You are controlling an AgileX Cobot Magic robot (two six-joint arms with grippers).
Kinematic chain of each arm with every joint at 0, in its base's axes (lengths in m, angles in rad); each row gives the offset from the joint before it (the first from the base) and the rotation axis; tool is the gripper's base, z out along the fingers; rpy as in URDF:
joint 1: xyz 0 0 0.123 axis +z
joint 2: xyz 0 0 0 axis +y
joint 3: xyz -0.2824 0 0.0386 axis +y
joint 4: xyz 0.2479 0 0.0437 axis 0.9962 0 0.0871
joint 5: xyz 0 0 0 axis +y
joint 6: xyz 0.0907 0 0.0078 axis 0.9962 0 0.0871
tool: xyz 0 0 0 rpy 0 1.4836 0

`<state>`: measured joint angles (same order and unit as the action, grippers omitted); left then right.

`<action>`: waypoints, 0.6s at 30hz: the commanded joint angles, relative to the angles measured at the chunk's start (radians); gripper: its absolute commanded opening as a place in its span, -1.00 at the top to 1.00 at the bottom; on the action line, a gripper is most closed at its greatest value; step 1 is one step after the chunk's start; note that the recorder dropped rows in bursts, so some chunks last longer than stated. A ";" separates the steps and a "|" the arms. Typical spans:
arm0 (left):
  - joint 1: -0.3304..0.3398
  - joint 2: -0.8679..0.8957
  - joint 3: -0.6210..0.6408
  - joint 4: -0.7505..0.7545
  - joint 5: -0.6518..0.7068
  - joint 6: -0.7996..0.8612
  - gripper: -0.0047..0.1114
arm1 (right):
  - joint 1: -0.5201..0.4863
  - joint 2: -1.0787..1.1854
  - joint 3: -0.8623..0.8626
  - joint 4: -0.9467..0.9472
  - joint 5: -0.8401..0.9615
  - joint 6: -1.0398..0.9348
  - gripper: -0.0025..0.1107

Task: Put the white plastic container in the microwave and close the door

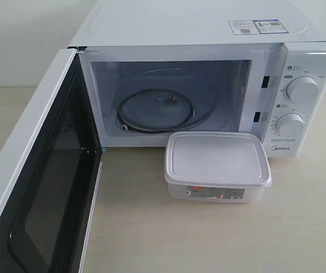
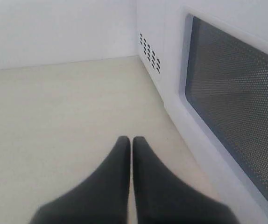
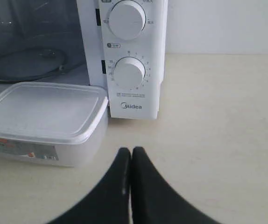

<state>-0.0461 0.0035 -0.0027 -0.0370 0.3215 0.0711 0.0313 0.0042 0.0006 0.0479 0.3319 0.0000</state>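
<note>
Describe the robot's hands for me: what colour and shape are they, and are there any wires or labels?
Only the tips show. The left gripper and the right gripper look alike: two matte black fingers each, broad at the base, curving smoothly to a narrow point. No wires or labels show on them, and the arms are out of view.

The matte black left gripper has its two tapered, wedge-shaped fingers pressed flat together, tips meeting, with nothing between them. The matte black right gripper is likewise fully closed and empty, its pointed fingertips touching along a thin seam.
</note>
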 commanded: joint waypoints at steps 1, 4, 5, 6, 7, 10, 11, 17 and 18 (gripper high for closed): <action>0.003 -0.003 0.003 -0.003 -0.014 0.005 0.85 | -0.002 -0.004 -0.001 -0.007 -0.054 0.000 0.96; 0.003 -0.003 0.003 -0.003 -0.014 0.005 0.85 | -0.002 -0.004 -0.001 -0.007 -0.111 0.000 0.96; 0.003 -0.003 0.003 -0.003 -0.014 0.005 0.85 | -0.002 -0.004 -0.001 -0.007 -0.133 0.000 0.96; 0.003 -0.003 0.003 -0.003 -0.014 0.005 0.85 | -0.002 -0.004 -0.001 -0.007 -0.151 0.000 0.96; 0.003 -0.003 0.003 -0.003 -0.014 0.005 0.85 | -0.002 -0.004 -0.001 -0.007 -0.176 0.000 0.96; 0.003 -0.003 0.003 -0.003 -0.014 0.005 0.85 | -0.002 -0.004 -0.001 -0.007 -0.265 0.000 0.96; 0.003 -0.003 0.003 -0.003 -0.014 0.005 0.85 | -0.002 -0.004 -0.001 -0.003 -0.302 0.000 0.96; 0.003 -0.003 0.003 -0.003 -0.014 0.005 0.85 | -0.002 -0.004 -0.016 -0.007 -0.636 -0.026 0.96; 0.003 -0.003 0.003 -0.003 -0.014 0.005 0.85 | -0.002 -0.004 -0.044 -0.007 -0.636 -0.039 0.96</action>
<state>-0.0461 0.0035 -0.0027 -0.0370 0.3215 0.0711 0.0313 0.0042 -0.0085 0.0498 -0.2614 -0.0140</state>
